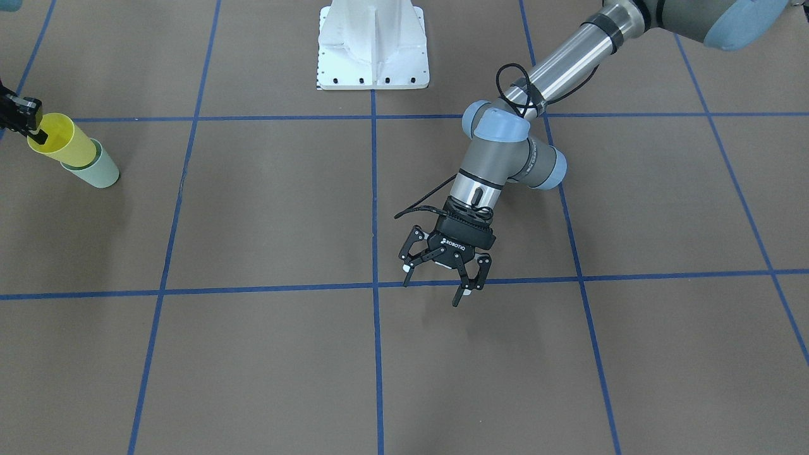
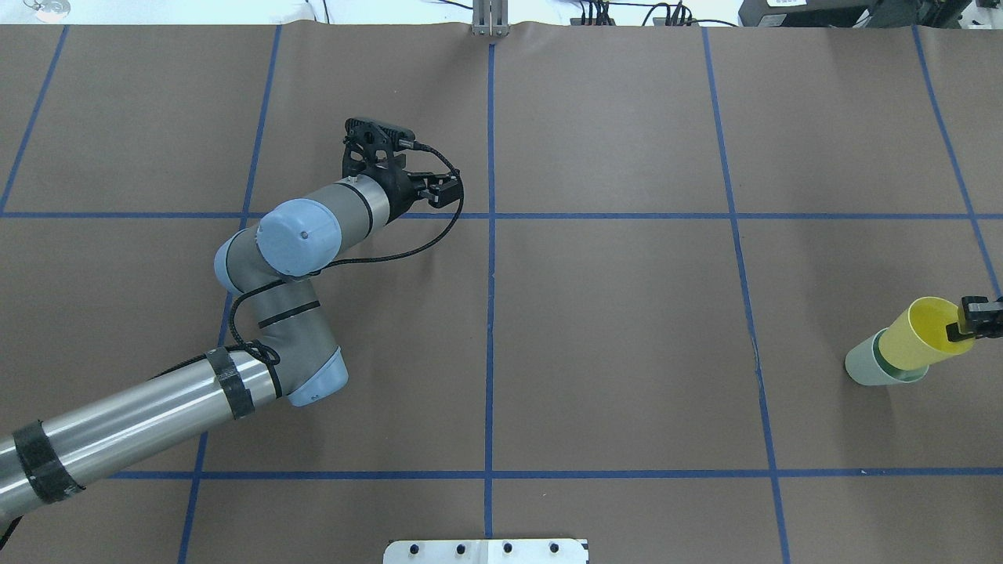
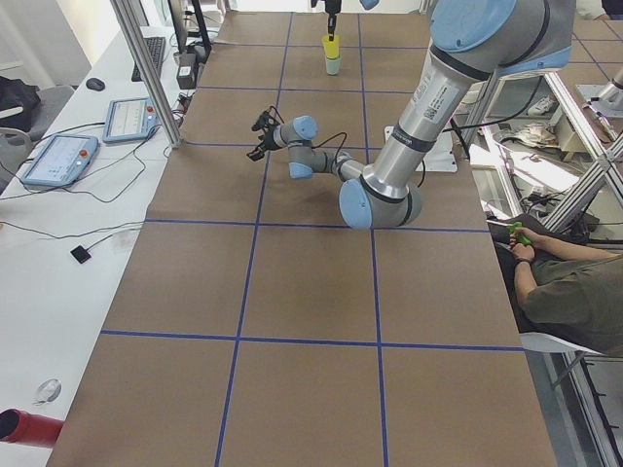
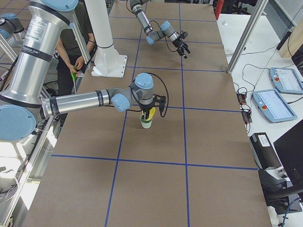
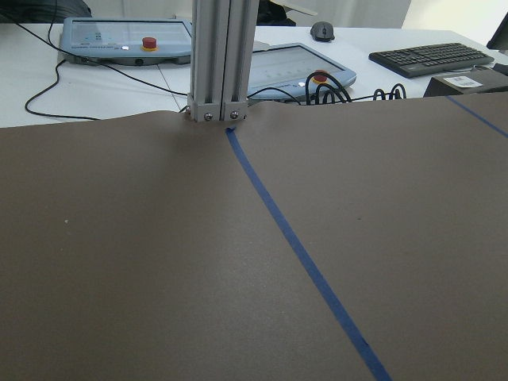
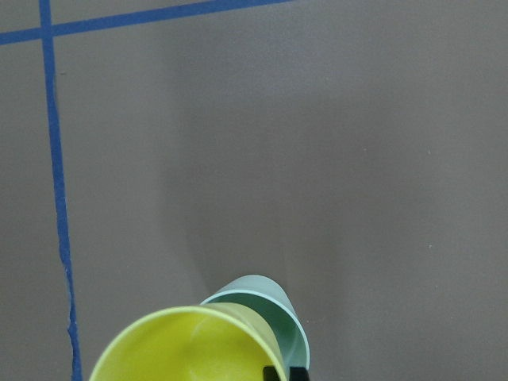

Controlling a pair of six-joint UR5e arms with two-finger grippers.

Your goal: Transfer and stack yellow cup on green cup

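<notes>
yellow cup (image 1: 63,145) in green cup (image 1: 101,174), left gripper (image 1: 436,282) well apart

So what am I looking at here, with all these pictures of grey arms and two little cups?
It is a robot with two arms working at a brown table marked with blue tape. Six cameras caught one moment: two look down from above, two look along the table from its ends, and one rides on each wrist. The right gripper pinches the rim of the yellow cup, whose bottom sits inside the green cup. The left gripper hangs open and empty over the middle of the table. A seated person shows in a side view.
</notes>
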